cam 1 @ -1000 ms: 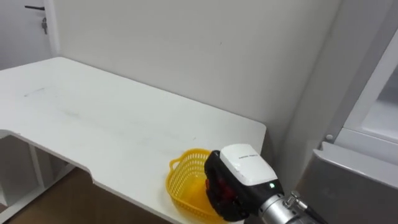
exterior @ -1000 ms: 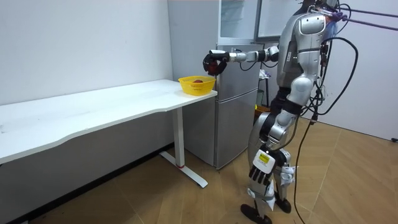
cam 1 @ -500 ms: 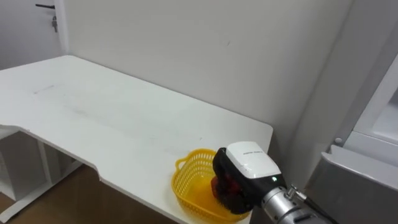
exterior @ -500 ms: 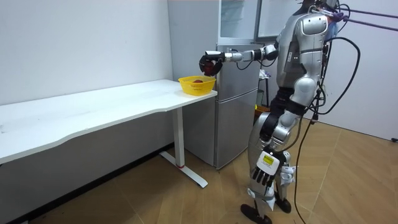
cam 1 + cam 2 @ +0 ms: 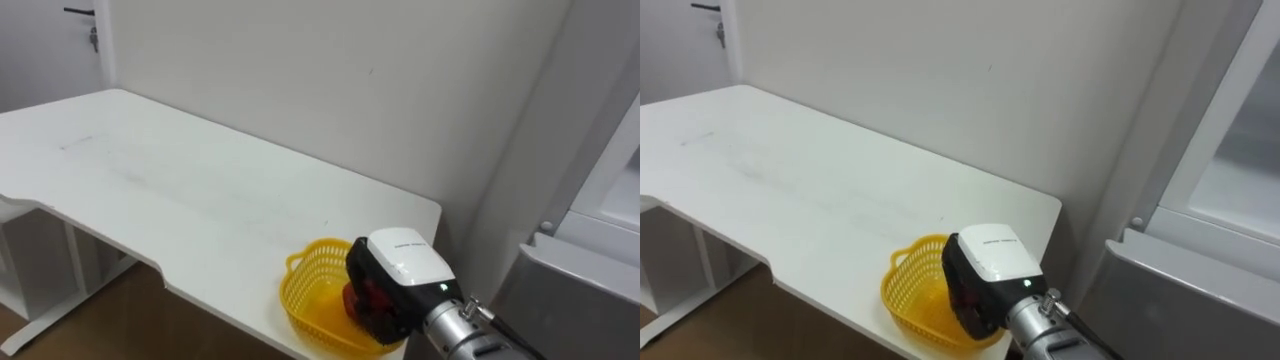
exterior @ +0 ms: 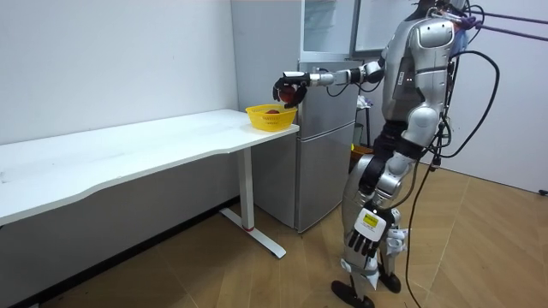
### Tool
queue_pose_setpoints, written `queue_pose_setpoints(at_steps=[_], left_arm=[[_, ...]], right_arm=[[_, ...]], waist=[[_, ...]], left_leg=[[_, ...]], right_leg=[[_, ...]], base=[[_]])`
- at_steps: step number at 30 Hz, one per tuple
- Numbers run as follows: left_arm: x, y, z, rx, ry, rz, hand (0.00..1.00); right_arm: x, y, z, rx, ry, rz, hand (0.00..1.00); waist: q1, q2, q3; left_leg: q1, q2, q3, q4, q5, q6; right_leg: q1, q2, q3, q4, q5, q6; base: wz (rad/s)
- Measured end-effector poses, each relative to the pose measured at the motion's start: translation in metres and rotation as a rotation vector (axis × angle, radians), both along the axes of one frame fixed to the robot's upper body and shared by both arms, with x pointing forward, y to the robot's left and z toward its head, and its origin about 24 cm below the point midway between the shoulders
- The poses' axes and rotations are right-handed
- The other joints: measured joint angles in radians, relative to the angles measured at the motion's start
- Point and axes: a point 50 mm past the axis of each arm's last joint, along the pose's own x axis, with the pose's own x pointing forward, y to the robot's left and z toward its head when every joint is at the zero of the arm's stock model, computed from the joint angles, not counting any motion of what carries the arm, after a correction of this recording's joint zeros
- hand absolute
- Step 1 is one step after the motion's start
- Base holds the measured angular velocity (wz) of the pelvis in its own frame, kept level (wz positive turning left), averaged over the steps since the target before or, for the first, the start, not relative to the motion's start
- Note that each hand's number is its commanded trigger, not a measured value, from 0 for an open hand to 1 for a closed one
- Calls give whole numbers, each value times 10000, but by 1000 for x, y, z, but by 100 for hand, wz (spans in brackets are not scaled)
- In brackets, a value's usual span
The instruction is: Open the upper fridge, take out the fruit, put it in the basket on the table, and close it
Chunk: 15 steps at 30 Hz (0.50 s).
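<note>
The robot stands by the fridge (image 6: 325, 162) and its arm reaches over the corner of the white table (image 5: 200, 200), so the fetching looks done. Above the yellow basket (image 5: 305, 300), the right hand (image 5: 395, 280) has its fingers curled around a red item (image 5: 362, 299). I judge that only lowering and releasing it there is left.

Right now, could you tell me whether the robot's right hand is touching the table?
Apart. The room view shows the right hand up in the air, over the yellow basket and well clear of the table.
</note>
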Motion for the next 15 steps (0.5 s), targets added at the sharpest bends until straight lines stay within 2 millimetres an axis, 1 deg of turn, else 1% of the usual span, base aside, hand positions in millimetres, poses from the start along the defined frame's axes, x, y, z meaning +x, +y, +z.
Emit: queue_pose_setpoints(at_steps=[15], left_arm=[[1,0,0,-9,-33,-13,0]], right_arm=[[1,0,1,4,-42,-16,0]], waist=[[4,-2,-1]], left_leg=[[-18,3,-11,12,-1,-1]], right_leg=[[-3,2,-3,3,0,0]], base=[[0]])
